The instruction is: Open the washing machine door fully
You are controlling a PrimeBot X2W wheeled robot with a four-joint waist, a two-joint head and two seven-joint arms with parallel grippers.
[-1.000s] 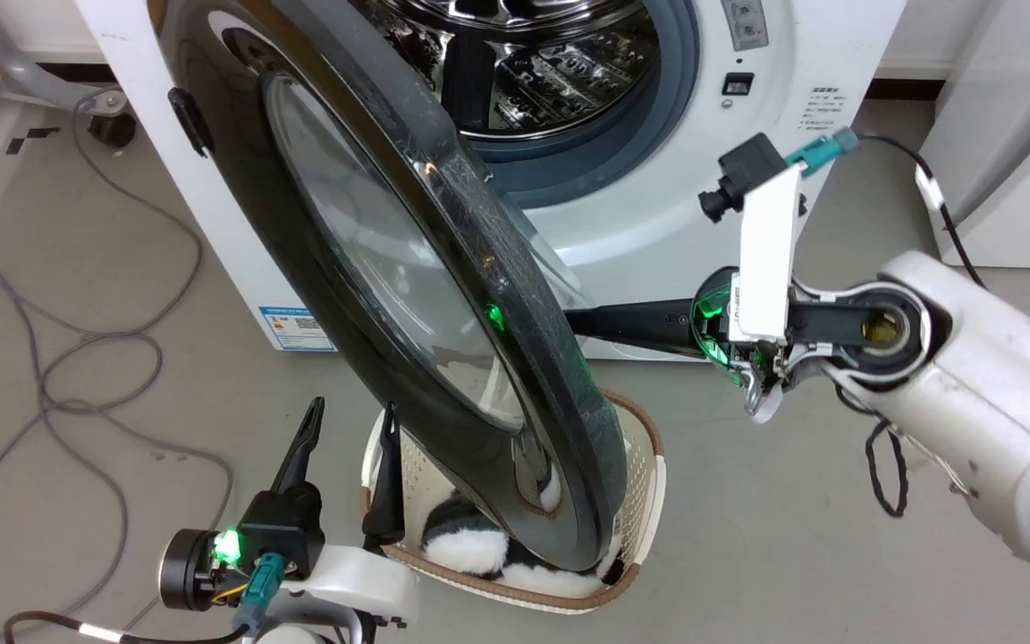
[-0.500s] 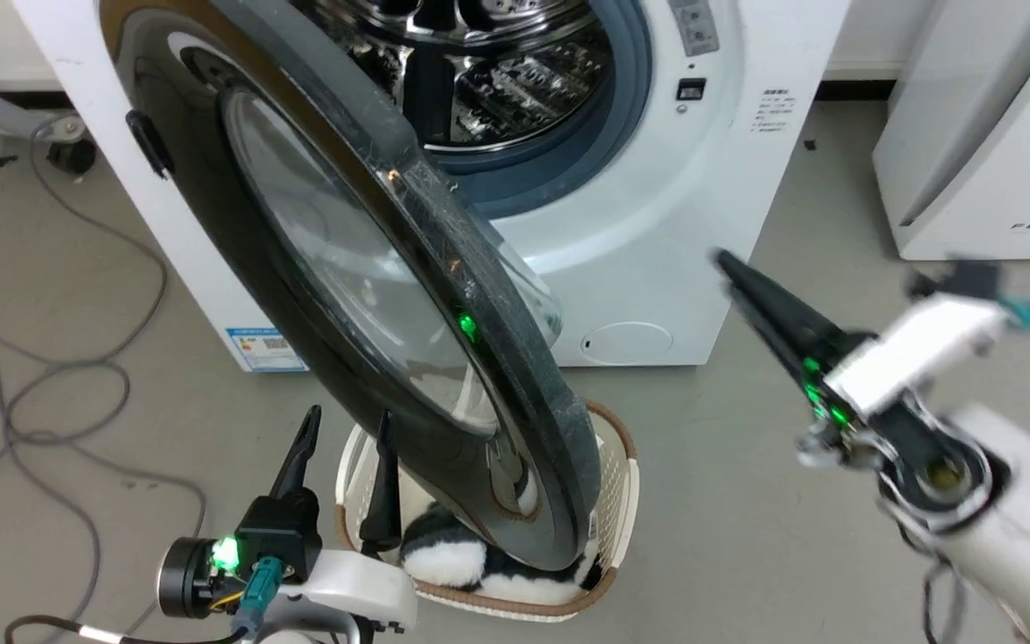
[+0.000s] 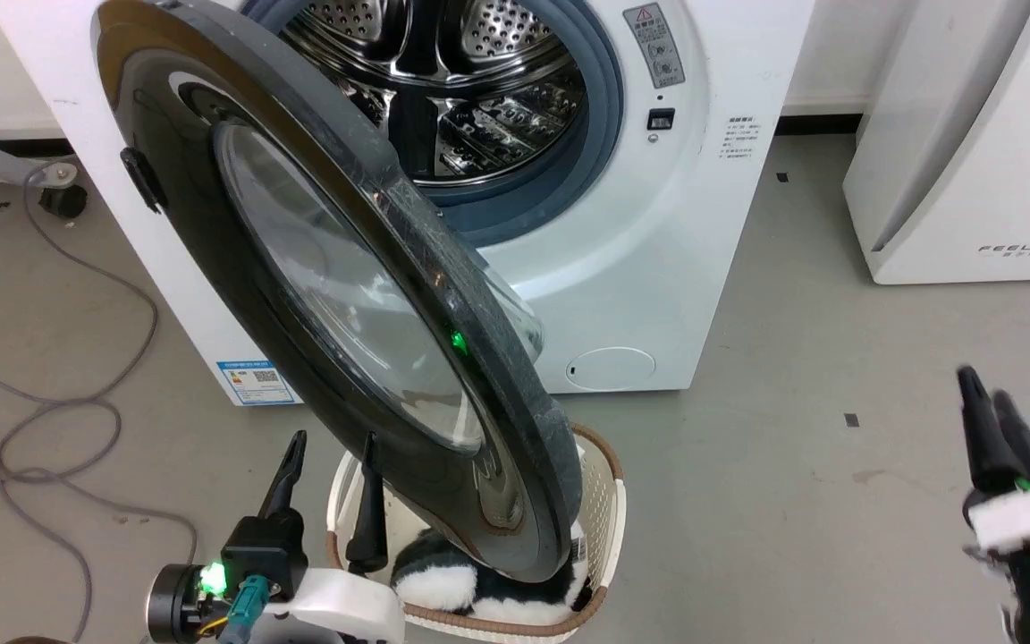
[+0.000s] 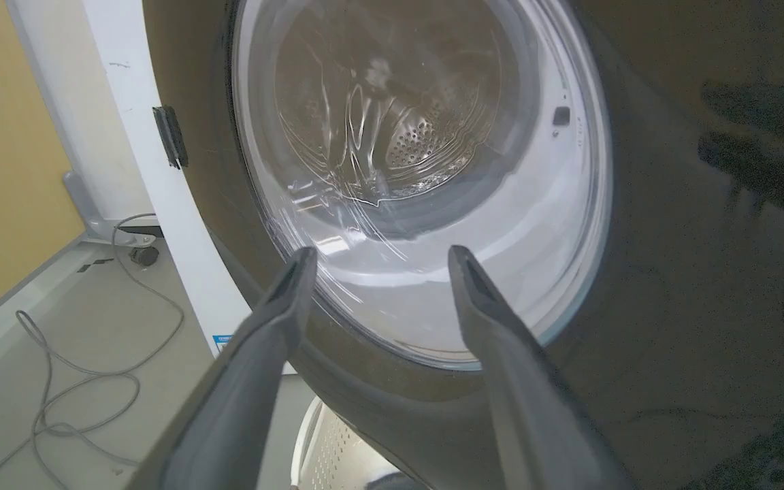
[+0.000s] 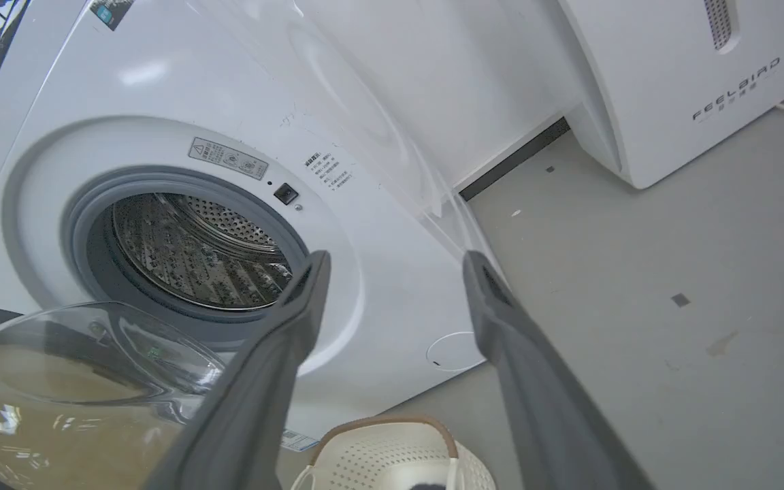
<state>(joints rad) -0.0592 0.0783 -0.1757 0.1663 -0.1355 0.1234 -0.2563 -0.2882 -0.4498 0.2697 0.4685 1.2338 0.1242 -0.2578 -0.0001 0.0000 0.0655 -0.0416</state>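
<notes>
I see one open container on the floor: a white perforated laundry basket [image 3: 603, 514] with a brown rim, standing just in front of the washing machine [image 3: 658, 295]. A black-and-white plush bundle [image 3: 443, 586] lies in it. What it is exactly I cannot tell, because the door covers part of it. The other container is the steel drum [image 3: 470, 89]. Its mouth is uncovered, and I see perforated walls and ribs inside the blue-grey rubber ring.

The washing machine door [image 3: 318, 295] is hinged at the machine's left side and stands swung out partway, on edge. In the head view its disc runs from the hinge at upper left down to its free edge at lower right, which hangs above the basket. The glossy black outer face points towards my left side. The clear glass bowl bulges the other way, towards the machine's front.

My left gripper [image 3: 333, 440] sits low beside the basket, its fingers spread and holding nothing, aimed at the door's outer face. Whether they touch it I cannot tell. My right gripper [image 3: 984, 386] is well off to the right above the floor, its fingers parted and holding nothing.
</notes>
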